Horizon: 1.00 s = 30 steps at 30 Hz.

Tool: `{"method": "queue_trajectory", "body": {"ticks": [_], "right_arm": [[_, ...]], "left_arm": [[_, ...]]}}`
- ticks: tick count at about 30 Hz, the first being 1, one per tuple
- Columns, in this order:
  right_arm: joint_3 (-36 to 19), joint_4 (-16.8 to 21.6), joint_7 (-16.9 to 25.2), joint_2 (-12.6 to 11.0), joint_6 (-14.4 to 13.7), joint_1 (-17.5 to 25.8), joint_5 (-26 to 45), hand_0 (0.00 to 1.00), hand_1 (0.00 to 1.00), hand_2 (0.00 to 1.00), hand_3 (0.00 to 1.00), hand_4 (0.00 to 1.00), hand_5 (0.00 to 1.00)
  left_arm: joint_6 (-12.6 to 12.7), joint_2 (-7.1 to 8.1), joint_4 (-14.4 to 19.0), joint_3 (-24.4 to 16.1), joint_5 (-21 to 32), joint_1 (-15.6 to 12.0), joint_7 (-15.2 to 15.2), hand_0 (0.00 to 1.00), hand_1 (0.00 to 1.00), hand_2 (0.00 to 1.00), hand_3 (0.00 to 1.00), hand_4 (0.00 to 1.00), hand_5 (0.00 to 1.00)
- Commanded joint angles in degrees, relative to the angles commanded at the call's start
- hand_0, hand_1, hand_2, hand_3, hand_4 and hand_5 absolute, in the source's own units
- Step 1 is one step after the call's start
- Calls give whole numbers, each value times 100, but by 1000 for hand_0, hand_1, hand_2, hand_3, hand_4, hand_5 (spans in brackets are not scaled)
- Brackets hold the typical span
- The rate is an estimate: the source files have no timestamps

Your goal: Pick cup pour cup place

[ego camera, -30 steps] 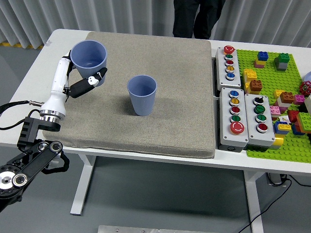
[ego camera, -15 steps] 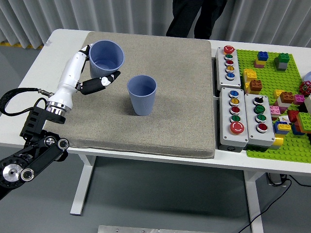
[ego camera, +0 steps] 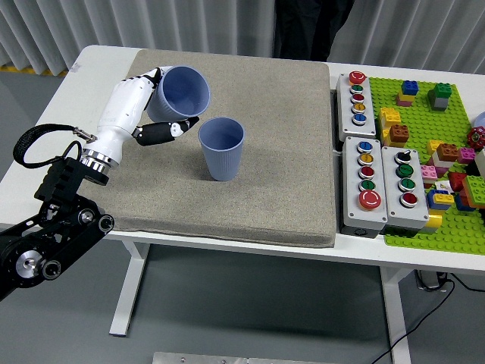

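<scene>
My left hand (ego camera: 155, 106) is shut on a blue cup (ego camera: 180, 95) and holds it in the air, tilted with its mouth toward the right. Its rim is just left of and above a second blue cup (ego camera: 222, 149), which stands upright on the grey mat (ego camera: 265, 98) near the middle. The two cups are close but apart. The thumb (ego camera: 165, 130) curls under the held cup. I cannot see anything inside either cup. The right arm is not in view.
Button boxes (ego camera: 358, 99) (ego camera: 385, 186) stand right of the mat. A green baseplate (ego camera: 447, 121) with several toy bricks lies at the far right. A person in dark clothes (ego camera: 307, 26) stands at the table's far side.
My left hand has carried the cup to the right, from the mat's left edge to beside the standing cup, and has tilted it toward that cup.
</scene>
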<state>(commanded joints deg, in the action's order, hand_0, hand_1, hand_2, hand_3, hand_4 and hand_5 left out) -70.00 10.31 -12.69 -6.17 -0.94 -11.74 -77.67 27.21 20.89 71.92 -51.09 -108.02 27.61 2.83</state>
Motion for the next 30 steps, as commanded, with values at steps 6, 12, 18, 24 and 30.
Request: {"method": "queue_trajectory", "body": {"ticks": [6, 12, 18, 24, 30], "right_arm": [[10, 0, 1, -7, -2, -24, 14, 689, 657, 574, 580, 2, 2], [25, 0, 6, -9, -9, -31, 45, 689, 657, 575, 580, 2, 2], [17, 0, 2, -8, -5, -33, 25, 689, 657, 575, 580, 2, 2], [19, 0, 6, -12, -7, -32, 31, 689, 657, 575, 580, 2, 2], [15, 0, 3, -14, -8, -44, 30, 689, 657, 575, 580, 2, 2]], "left_arm": [[-54, 11, -186, 51, -319, 118, -49, 600, 559, 541, 546, 723, 241], [-77, 36, -275, 132, -478, 168, -67, 605, 561, 541, 547, 719, 240], [-117, 64, -297, 234, -950, 216, -126, 606, 563, 541, 548, 719, 241], [-120, 132, -273, 287, -1324, 220, -194, 608, 565, 542, 549, 718, 241], [-86, 172, -230, 380, -1607, 298, -278, 607, 557, 541, 550, 716, 242]]}}
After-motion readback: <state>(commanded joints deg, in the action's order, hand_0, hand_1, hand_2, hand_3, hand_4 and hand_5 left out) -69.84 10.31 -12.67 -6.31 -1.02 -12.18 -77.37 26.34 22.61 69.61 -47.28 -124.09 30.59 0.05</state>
